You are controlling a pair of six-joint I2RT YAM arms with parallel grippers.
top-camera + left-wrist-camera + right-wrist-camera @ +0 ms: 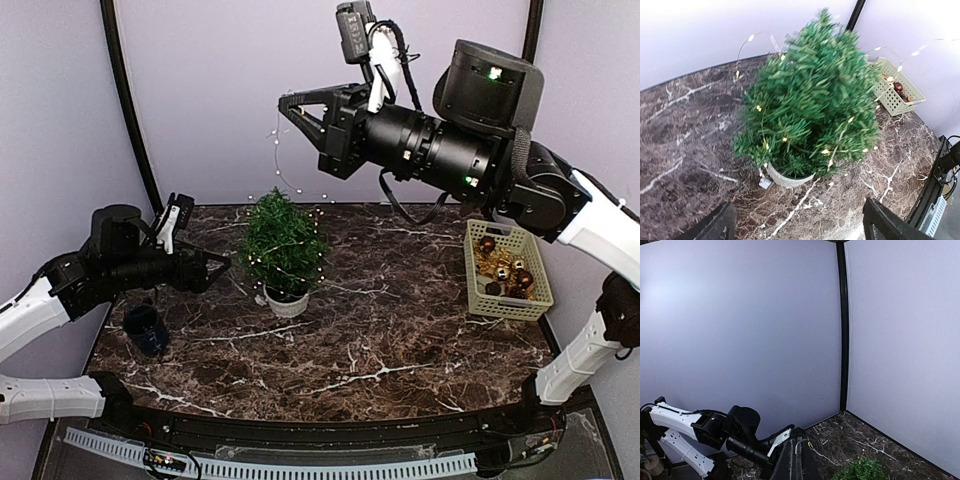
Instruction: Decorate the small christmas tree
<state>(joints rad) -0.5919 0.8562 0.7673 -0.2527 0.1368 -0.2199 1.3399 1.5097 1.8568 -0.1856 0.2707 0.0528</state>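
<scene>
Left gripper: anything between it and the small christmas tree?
Nothing visible: the open left gripper faces the small christmas tree across the table. The light string on it rises to the shut right gripper.

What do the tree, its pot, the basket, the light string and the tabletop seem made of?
The small christmas tree: likely plastic needles, uniform green bristles. Its pot: white, matte, ceramic or plastic; cannot tell. The basket: beige plastic, moulded lattice walls. The light string: thin bare wire, probably metal. The table: dark brown marble look with white veins, possibly a printed laminate.
</scene>
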